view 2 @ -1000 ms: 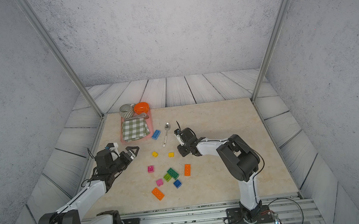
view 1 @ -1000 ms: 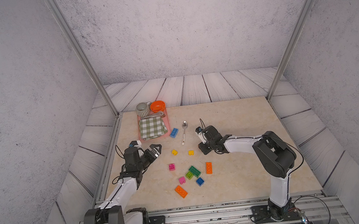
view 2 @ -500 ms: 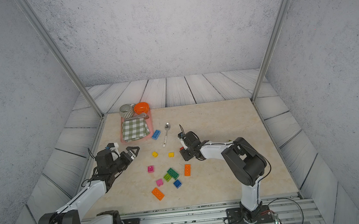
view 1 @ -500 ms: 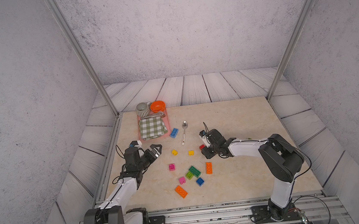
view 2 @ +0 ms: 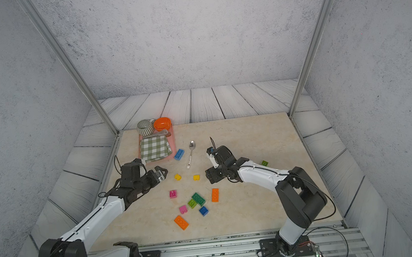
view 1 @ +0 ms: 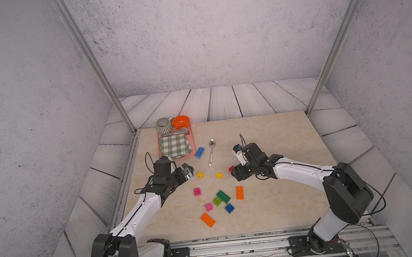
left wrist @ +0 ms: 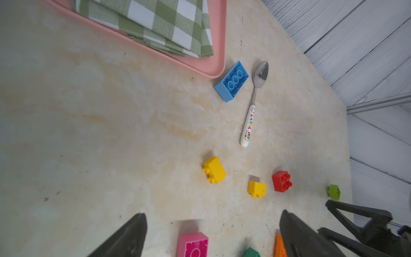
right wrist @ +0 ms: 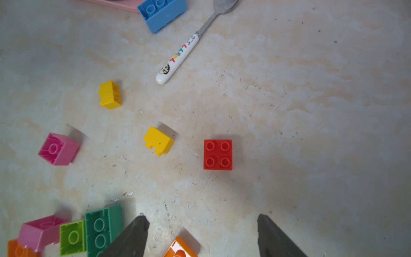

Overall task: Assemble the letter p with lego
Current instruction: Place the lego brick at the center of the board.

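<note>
Red lego brick lies near the right hand

Lab robot cell: aluminium frame, backdrop walls.

A cloth lies on the tray; an oblong brick sits between tray and spoon.
</note>
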Controlling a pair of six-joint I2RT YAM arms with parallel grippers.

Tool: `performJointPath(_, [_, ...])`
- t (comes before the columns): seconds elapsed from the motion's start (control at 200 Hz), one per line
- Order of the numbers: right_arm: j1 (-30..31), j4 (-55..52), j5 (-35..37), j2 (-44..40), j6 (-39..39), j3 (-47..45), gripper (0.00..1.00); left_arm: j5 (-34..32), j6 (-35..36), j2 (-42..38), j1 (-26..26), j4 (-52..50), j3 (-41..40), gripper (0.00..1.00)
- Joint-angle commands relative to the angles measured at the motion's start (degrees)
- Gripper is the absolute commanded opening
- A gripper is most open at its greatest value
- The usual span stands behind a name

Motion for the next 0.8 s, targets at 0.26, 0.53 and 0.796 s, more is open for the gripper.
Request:
performJointPath(0.26, [-3.4,-2.9,-7.3,-9.8,6.4,-2.8,0.99,-14.9,1.9,2.0,-12.9,-18.3,3.3,0.90])
performJointPath(0.53, [-4.5,-2.1,-4.6,-13.5,8.0,-5.2,0.99,-16.9,2.9,12.9,-16.8,-19.9,9.3,0.76])
performJointPath(0.796, [-6.2,-0.5,-6.8,-15.1,9.1,-7.3,0.99,-17.7,2.6,20.6,-18.3,-19.3,12.2,0.59])
